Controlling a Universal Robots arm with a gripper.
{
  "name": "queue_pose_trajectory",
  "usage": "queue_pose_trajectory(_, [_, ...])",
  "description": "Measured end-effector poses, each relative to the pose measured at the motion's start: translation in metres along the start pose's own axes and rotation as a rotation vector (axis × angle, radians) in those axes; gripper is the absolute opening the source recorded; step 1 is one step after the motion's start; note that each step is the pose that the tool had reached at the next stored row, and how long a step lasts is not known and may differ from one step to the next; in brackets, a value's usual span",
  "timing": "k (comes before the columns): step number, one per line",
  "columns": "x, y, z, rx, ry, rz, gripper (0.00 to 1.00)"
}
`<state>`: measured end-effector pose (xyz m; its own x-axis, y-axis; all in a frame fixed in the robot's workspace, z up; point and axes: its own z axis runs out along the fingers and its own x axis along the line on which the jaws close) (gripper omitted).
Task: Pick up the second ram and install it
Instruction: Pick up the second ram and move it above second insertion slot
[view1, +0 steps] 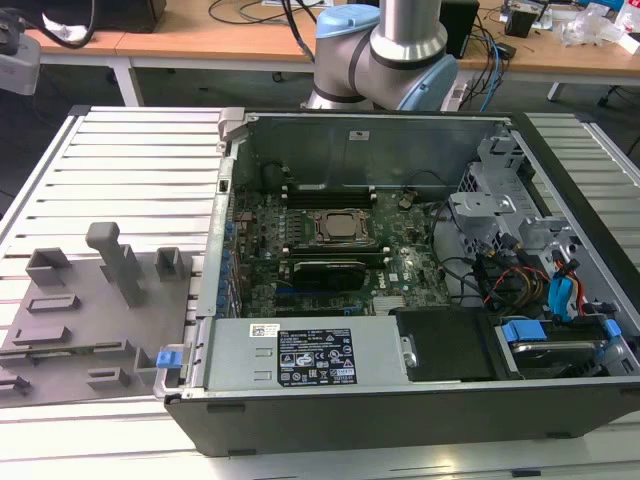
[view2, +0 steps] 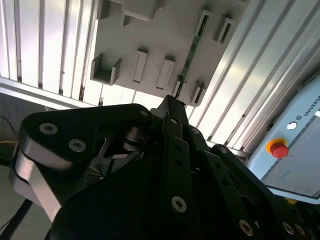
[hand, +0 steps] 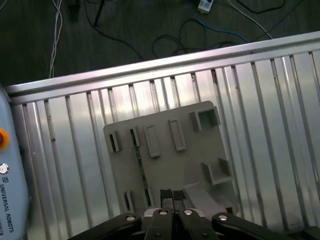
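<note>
Above the grey fixture (hand: 165, 167) on the counter (hand: 75, 150), the hand (hand: 172, 195) hangs closed and empty, so it ought to open and square up over the second ram (hand: 141, 167) resting in that fixture.

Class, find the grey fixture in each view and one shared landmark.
Exterior view: grey fixture on the exterior view's left, beside the case.
First wrist view: fixture just beyond the gripper.
Second wrist view: fixture beyond the gripper, holding the ram.
Shared landmark: slatted table.
</note>
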<state>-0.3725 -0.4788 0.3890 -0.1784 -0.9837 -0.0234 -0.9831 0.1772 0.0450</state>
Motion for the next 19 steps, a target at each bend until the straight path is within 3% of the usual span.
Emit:
queue_pose_trajectory(10, [0.0,0.0,0.0,-0.0024,0.0048,-0.103,0.11])
queue_pose_trajectory(19, [0.0,0.0,0.0,-0.0039,0.0076,-0.166,0.11])
